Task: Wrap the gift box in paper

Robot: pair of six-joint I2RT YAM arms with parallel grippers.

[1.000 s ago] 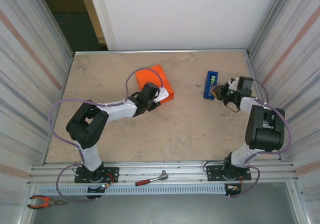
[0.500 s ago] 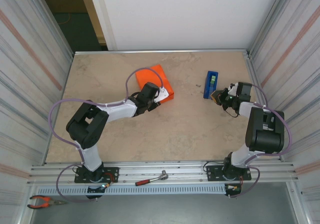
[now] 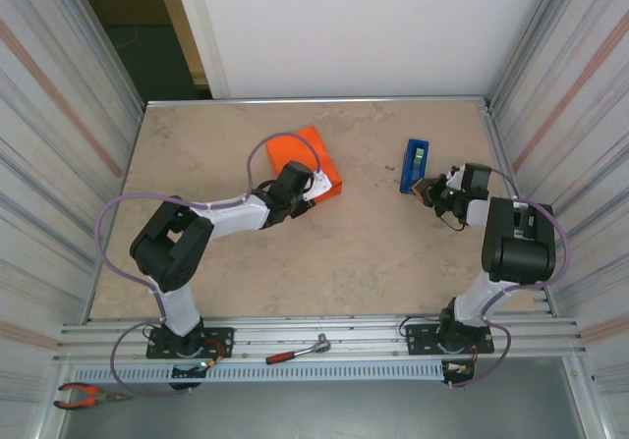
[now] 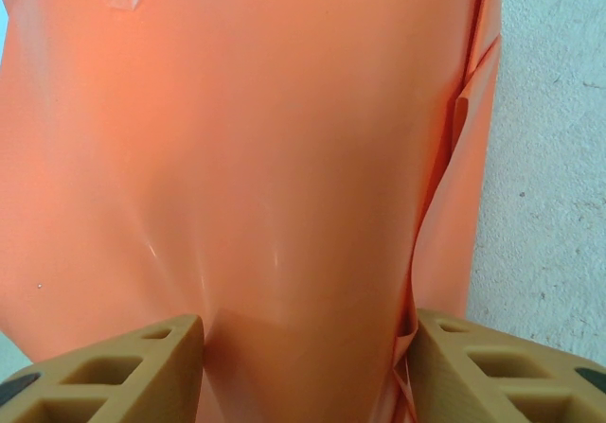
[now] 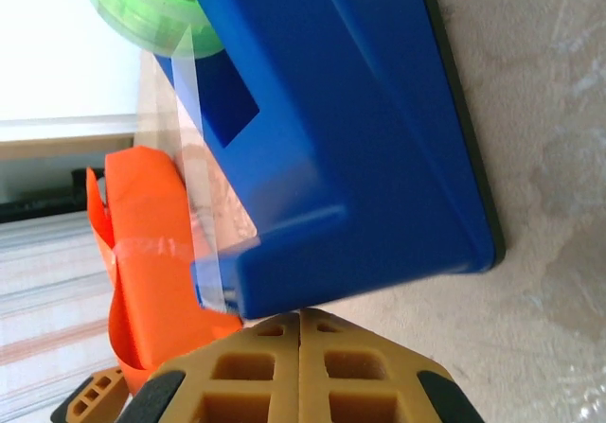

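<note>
**Thin paper wants a light pinch**

At eleven o'clock the left gripper [image 3: 301, 186] straddles the orange paper [image 3: 311, 152], probably covering the gift box. Its jaws are half spread; I cannot tell if they clamp. The paper is light and crease-prone: pinch folded edges. At two o'clock the right gripper [image 5: 301, 321] sits closed beside the blue tape dispenser [image 3: 415, 166].

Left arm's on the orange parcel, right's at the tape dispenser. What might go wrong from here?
1. The paper has a loose fold on one side; the left gripper is over it with jaws apart, so that fold may spring open before tape arrives.
2. The right gripper is shut at the cutter end of the tape dispenser, which nothing holds down; pulling the tape strip may drag the dispenser along.
</note>
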